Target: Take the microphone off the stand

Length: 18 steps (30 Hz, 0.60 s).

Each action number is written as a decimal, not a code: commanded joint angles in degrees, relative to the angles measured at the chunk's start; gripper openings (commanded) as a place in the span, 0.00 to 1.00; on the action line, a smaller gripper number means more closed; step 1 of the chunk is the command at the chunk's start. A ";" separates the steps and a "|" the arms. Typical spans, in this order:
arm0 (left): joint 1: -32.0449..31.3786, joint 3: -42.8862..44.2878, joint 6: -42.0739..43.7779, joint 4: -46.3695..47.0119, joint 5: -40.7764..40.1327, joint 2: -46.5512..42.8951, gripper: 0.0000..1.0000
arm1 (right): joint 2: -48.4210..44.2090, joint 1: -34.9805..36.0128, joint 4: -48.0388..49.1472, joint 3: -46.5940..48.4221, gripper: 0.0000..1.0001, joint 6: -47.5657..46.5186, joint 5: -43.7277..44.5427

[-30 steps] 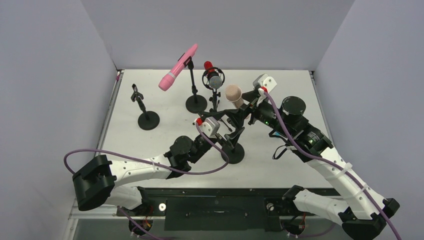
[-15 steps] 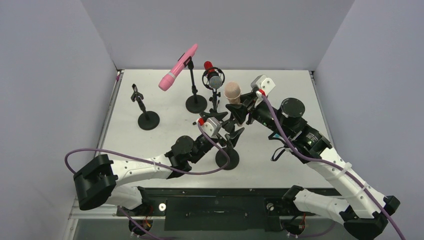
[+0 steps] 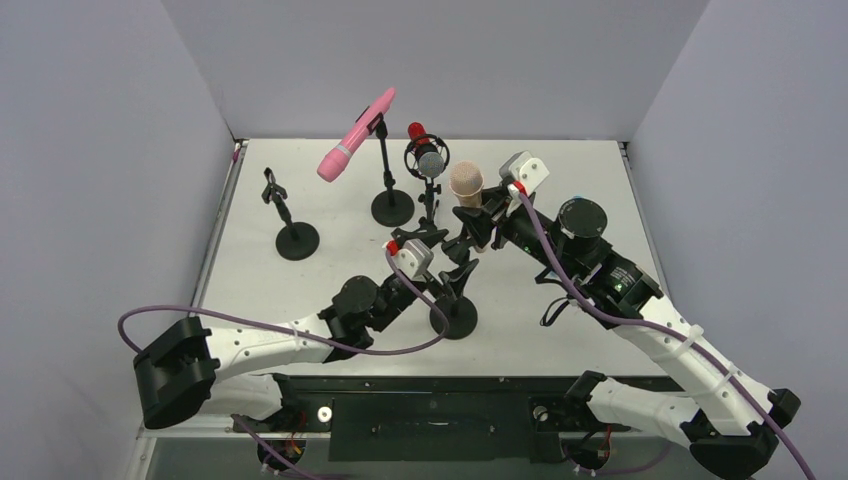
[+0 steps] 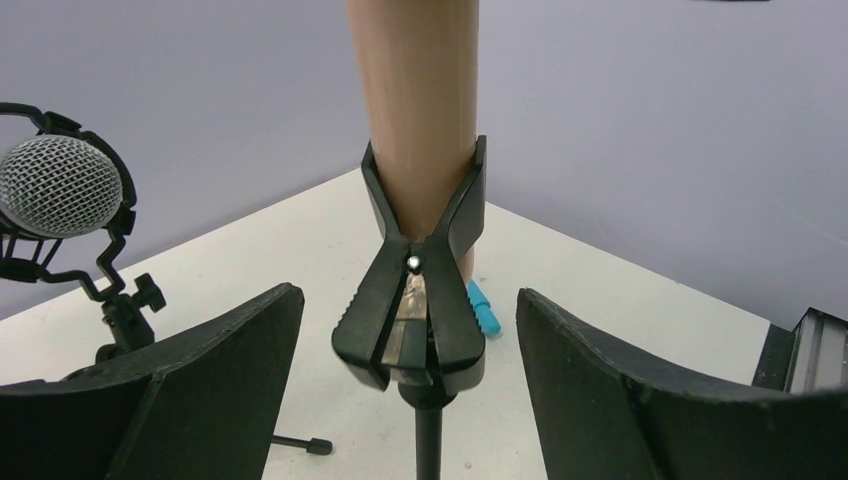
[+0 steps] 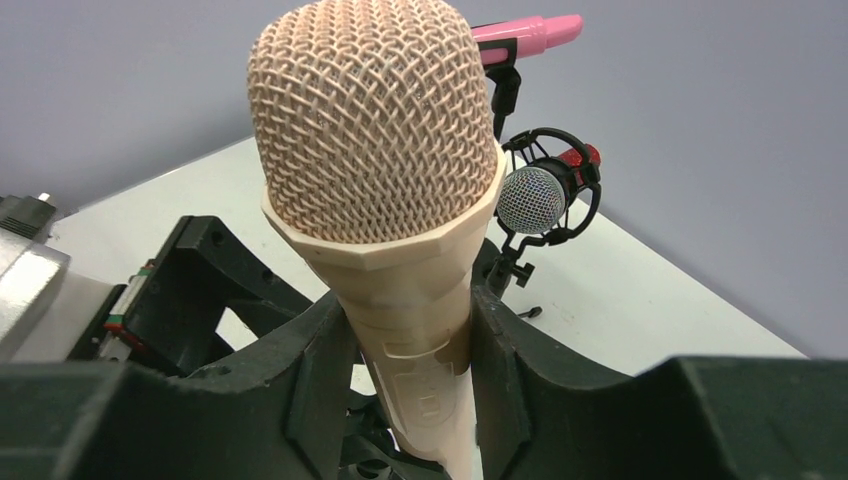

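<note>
Microphone [image 5: 375, 180] sat in the stand clip [image 4: 385, 290], right gripper [image 5: 412, 340] pinching its handle, left gripper [image 4: 408, 305] spread either side of the clip, not touching.

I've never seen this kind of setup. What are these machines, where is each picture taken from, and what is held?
These are two robot arms with two-finger grippers, bolted to a table. The wide picture looks down from above; the other two come from cameras on the wrists. The right gripper is shut on a tan microphone, which sits in a clip on a stand. The left gripper is open, a finger on each side of the clip. Behind stand a pink microphone, a silver microphone and an empty stand.
</note>
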 commanded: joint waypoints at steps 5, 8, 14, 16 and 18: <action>-0.13 -2.05 -1.81 -1.12 -0.31 -7.49 0.81 | -1.28 1.96 0.28 1.15 0.06 -1.70 4.01; -0.09 -1.97 -1.39 -1.43 -0.02 -7.76 0.81 | -1.01 2.31 0.08 1.25 0.05 -1.94 4.65; 0.05 -1.46 -1.08 -2.45 1.23 -7.22 0.78 | -0.62 2.62 -0.10 1.83 0.05 -2.14 5.31; 0.05 -1.18 -0.95 -3.79 1.39 -7.08 0.77 | -0.44 2.68 -0.29 2.08 0.05 -2.25 5.39; 0.05 -1.52 -0.93 -3.91 0.97 -7.21 0.77 | -0.26 2.89 -0.49 2.34 0.05 -2.32 5.57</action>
